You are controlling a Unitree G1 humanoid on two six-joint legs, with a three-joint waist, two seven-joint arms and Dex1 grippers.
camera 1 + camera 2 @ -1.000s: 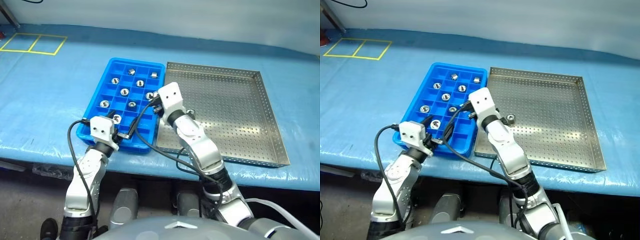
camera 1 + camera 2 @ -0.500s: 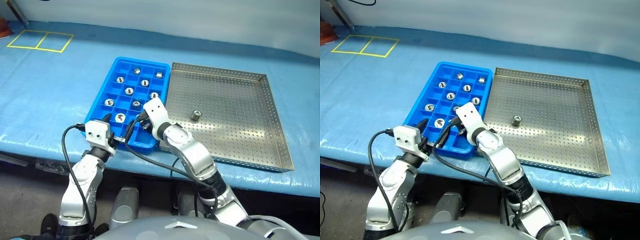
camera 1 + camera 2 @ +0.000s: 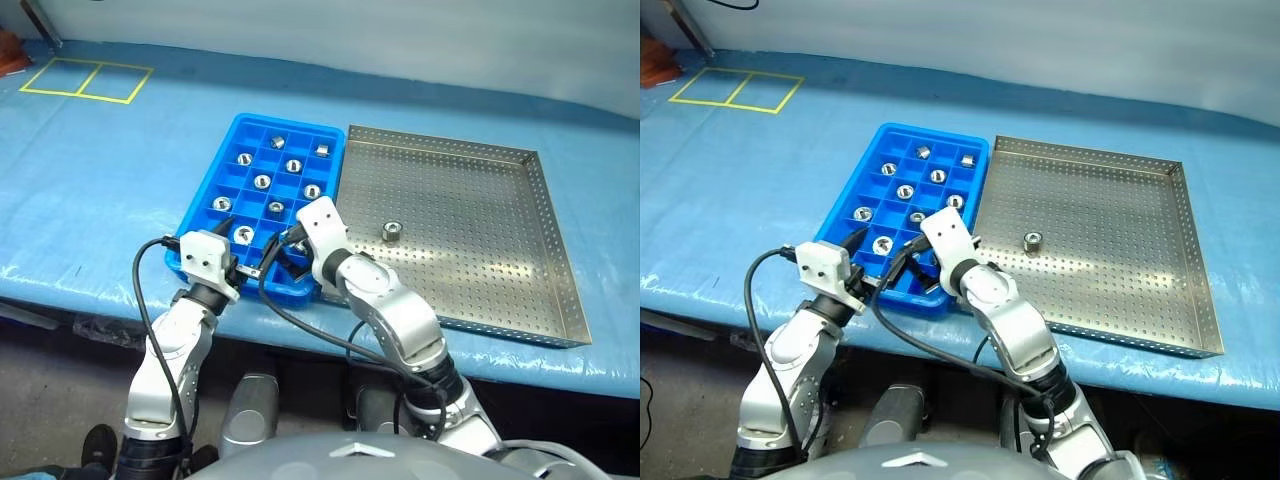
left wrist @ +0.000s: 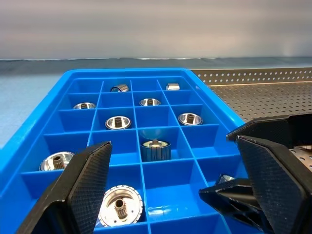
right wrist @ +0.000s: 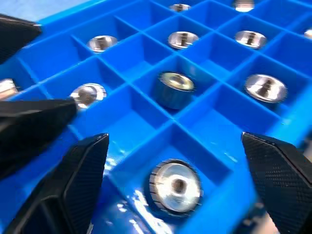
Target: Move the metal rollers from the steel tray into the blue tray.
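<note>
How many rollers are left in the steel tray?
1: a metal roller stands left of the steel tray's middle. The right arm covers its near left corner, possibly hiding more.

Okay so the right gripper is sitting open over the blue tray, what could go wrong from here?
The right gripper hangs open low over a freshly placed roller; lifting carelessly could snag a divider of the blue tray. The left gripper sits close by at the blue tray's near left, so the arms could bump. One last roller waits in the steel tray.
</note>
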